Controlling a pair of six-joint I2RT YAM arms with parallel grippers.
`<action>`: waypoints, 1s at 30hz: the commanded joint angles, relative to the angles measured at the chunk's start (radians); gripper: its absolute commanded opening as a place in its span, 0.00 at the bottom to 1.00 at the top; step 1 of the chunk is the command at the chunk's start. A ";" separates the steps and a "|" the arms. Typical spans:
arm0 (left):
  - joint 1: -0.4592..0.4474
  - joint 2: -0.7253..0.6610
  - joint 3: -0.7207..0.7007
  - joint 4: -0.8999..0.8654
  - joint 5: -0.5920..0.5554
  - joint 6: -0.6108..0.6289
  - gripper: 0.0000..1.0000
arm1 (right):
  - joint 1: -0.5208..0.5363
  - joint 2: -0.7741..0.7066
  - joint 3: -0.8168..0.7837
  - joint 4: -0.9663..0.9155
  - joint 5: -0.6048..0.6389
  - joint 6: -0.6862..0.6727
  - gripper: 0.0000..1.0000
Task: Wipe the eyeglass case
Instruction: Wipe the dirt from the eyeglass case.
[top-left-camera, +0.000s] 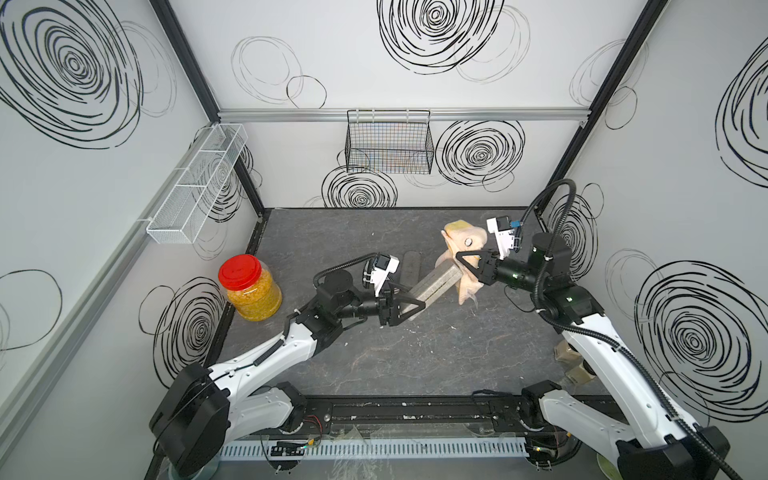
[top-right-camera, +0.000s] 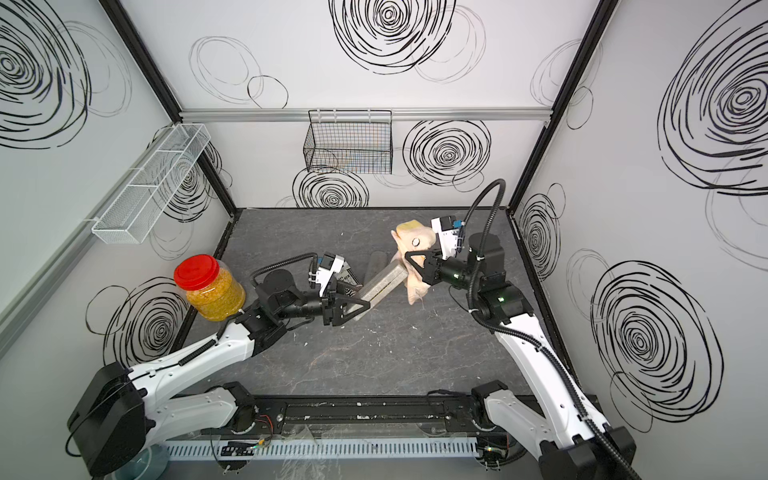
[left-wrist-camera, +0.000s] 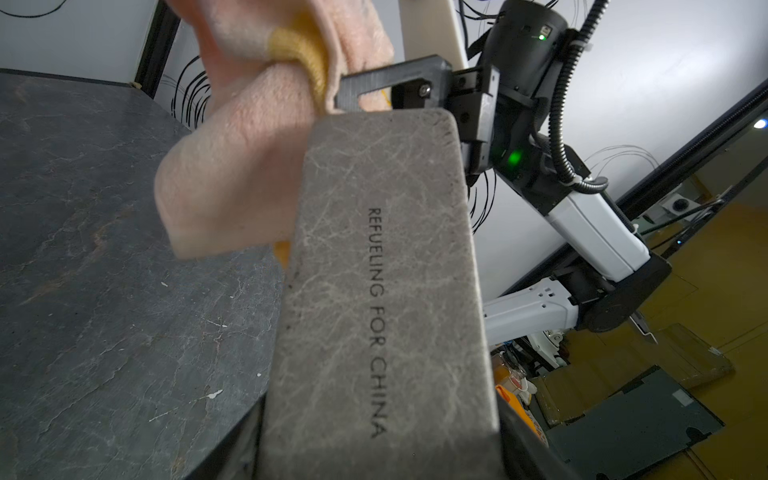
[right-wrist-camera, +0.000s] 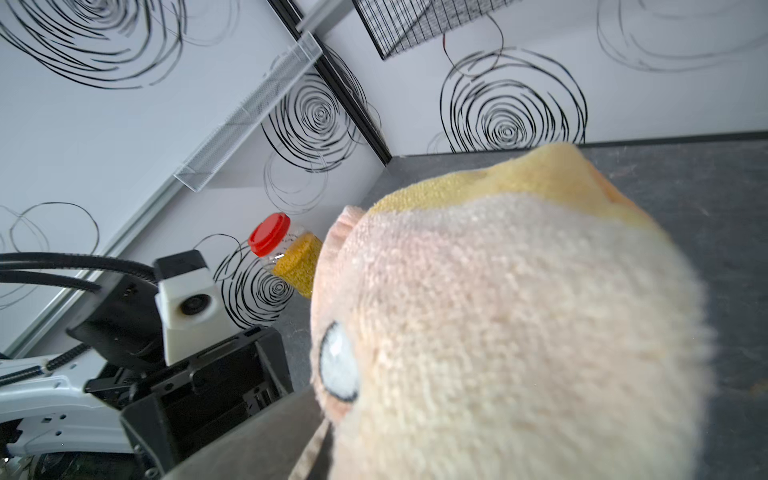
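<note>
A grey oblong eyeglass case (top-left-camera: 436, 284) (top-right-camera: 382, 286) with black lettering (left-wrist-camera: 382, 291) hangs tilted above the dark table. My left gripper (top-left-camera: 417, 306) (top-right-camera: 360, 308) is shut on its near end, one finger on each side. A pink and yellow cloth (top-left-camera: 463, 241) (top-right-camera: 413, 241) (left-wrist-camera: 232, 174) is bunched against the case's far end. My right gripper (top-left-camera: 463, 258) (top-right-camera: 411, 261) is shut on it. The cloth (right-wrist-camera: 519, 332) fills the right wrist view and hides the fingers there; a grey strip of the case (right-wrist-camera: 249, 440) shows beside it.
A red-lidded jar (top-left-camera: 249, 291) of yellow grains stands at the table's left edge. A dark oblong object (top-left-camera: 411, 266) lies on the table behind the case. On the walls hang a black wire basket (top-left-camera: 388, 141) and a white mesh shelf (top-left-camera: 195, 187).
</note>
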 joint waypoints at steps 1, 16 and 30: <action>0.005 -0.018 0.019 0.106 0.004 -0.004 0.56 | -0.006 -0.060 -0.017 0.144 -0.037 0.058 0.07; -0.031 -0.048 0.015 0.054 -0.057 0.010 0.56 | 0.008 0.063 -0.019 0.066 -0.005 0.025 0.07; -0.033 -0.009 0.040 0.074 -0.033 0.001 0.56 | 0.002 -0.024 0.005 0.179 -0.135 0.071 0.08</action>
